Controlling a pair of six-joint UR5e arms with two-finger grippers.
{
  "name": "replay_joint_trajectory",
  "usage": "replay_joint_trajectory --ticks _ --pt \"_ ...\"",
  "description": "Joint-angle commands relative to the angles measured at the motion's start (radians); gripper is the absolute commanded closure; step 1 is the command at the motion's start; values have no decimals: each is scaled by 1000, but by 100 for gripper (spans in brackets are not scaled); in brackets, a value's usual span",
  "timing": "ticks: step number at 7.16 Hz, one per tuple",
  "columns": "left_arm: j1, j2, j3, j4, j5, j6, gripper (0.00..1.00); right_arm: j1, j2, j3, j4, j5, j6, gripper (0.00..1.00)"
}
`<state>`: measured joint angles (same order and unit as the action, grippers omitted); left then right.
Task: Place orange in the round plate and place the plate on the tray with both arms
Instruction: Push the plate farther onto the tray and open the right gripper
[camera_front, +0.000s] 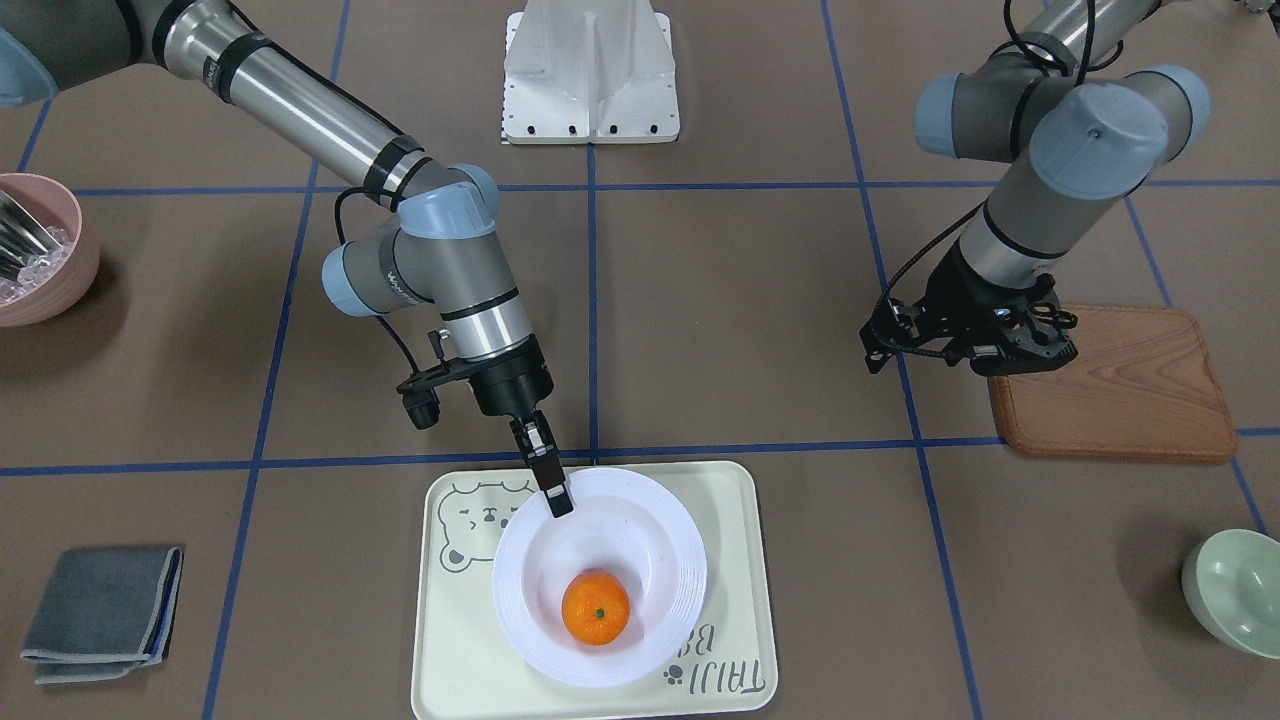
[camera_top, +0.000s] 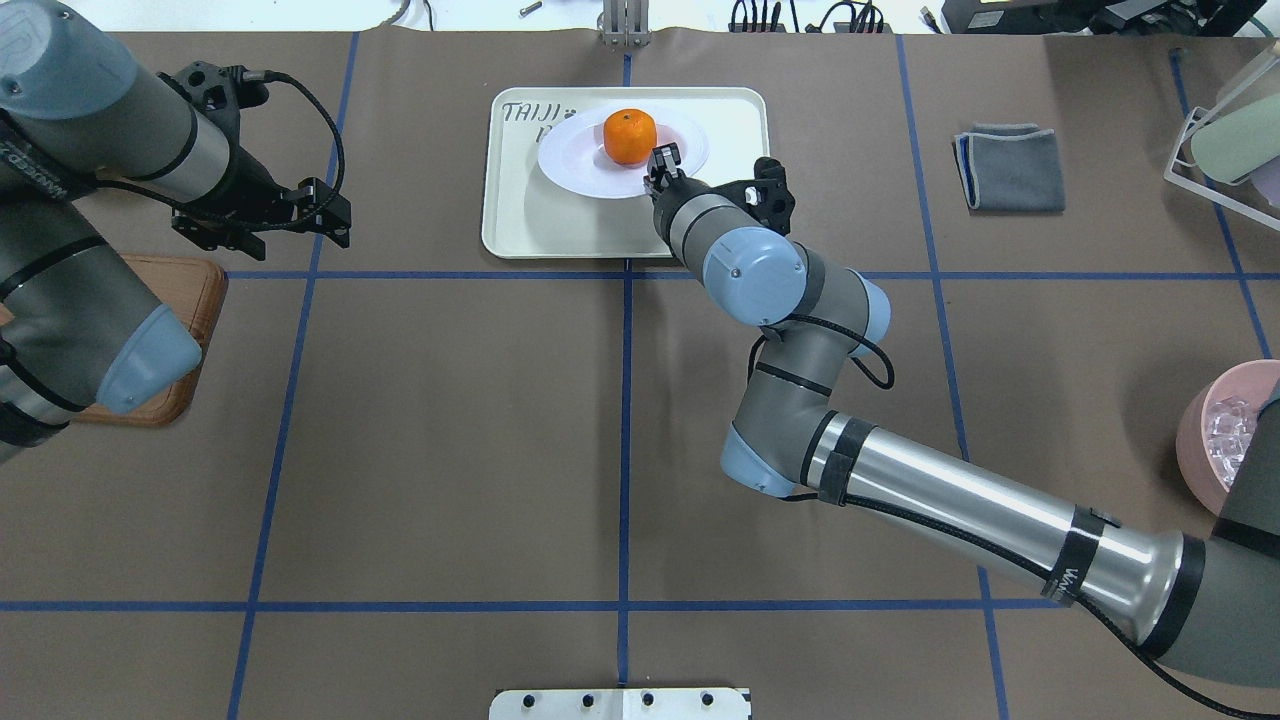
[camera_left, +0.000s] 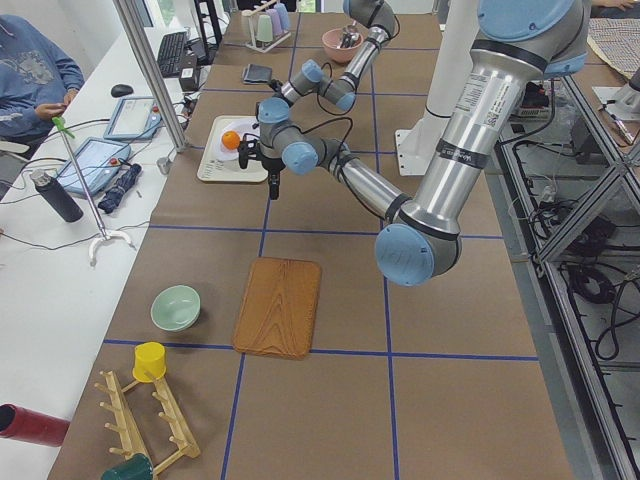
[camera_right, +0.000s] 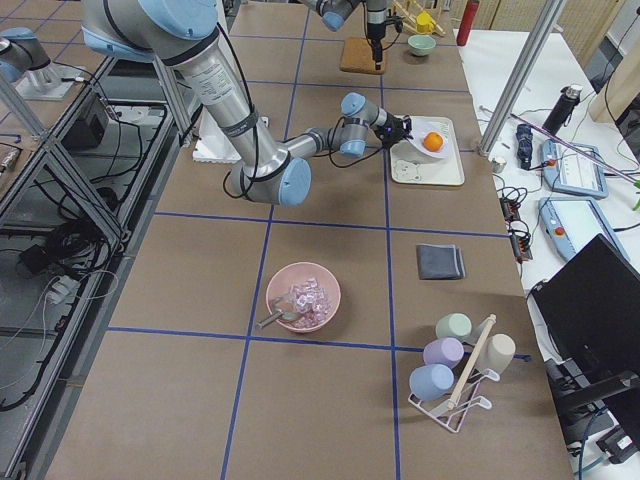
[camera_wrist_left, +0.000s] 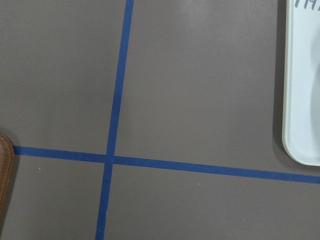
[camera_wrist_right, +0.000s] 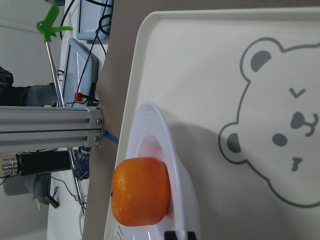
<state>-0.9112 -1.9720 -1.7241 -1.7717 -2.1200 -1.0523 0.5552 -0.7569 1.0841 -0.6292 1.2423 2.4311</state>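
The orange is bright orange with a tiny green dot. The round plate is shiny white with ridges around its rim. The tray is pale cream with a grey bear and grey letters. The table is brown with blue lines.

round plate glossy | tray matt | board grained wood

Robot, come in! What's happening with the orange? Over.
Right gripper pinching round plate rim. Orange in plate, plate over tray. Left gripper aside. Nothing blocking.
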Motion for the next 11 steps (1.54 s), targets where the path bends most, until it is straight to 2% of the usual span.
replay_joint_trajectory --ticks 1,2,3,5,6,8,9,11 --pt "0 -1 -2 0 0 0 2 -11 27 -21 -40 -26 39 40" --pt "2 -1 0 0 0 -2 2 -11 31 -21 -44 -26 40 16" --pt "0 -1 0 0 0 -2 2 -14 31 -21 -46 -26 40 9" --pt "2 -1 0 0 0 -2 2 -33 27 -7 -47 -26 39 6" --pt "2 -1 0 0 0 0 2 -50 5 40 -58 -24 39 6" --pt "2 -1 0 0 0 0 2 -76 -135 240 -61 -23 31 6" --pt "0 1 1 0 0 0 2 -77 -191 310 -58 -11 20 2" --pt "-1 2 0 0 0 6 2 -23 -300 430 -55 125 -128 1"
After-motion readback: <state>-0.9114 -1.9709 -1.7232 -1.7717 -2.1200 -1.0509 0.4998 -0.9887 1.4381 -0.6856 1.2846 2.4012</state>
